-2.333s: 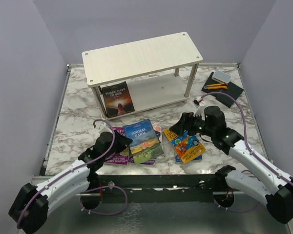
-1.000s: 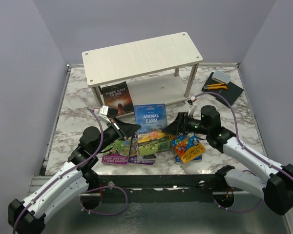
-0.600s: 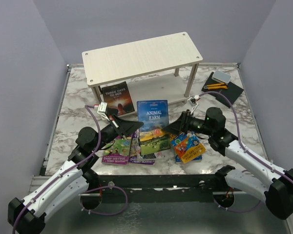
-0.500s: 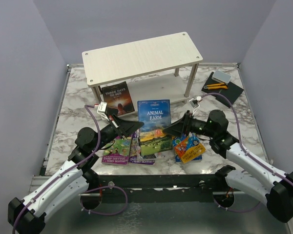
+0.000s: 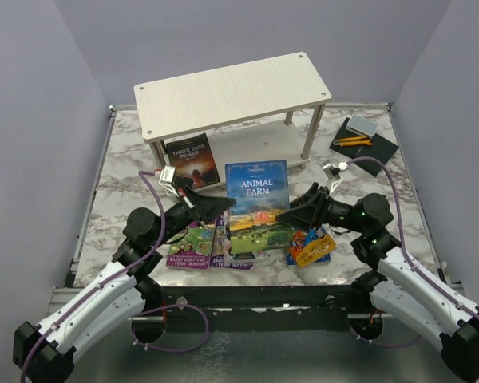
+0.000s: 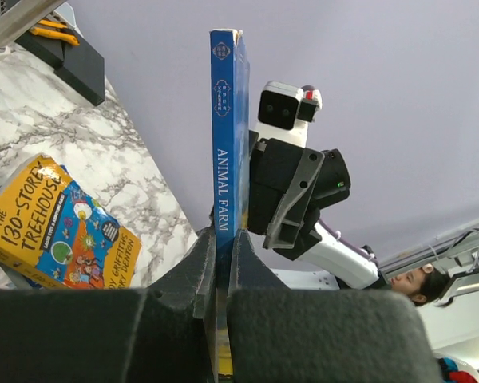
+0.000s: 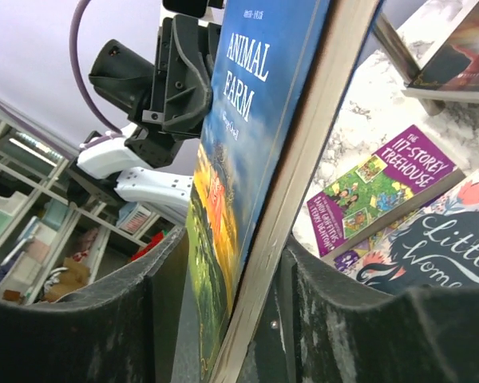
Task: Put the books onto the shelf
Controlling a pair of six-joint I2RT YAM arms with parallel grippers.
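Step in hand, by my reading: passing one book between arms. Left gripper [image 6: 221, 249] is pinching, jaws pressed together, the spine edge of the blue "Animal Farm" paperback [image 5: 258, 199], which is standing upright just in front of the low whitish wood-grain shelf [image 5: 231, 92]. Right gripper [image 7: 227, 271] is straddling the book's opposite edge; it is still closing, not yet clamping. Next move is calling for a firm right-side hold before the left releases, then a carry onto the shelf's lower board.

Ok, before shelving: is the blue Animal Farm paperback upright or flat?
Upright: the blue Animal Farm paperback is on edge, left jaws shut on its spine, right jaws around the opposite edge.
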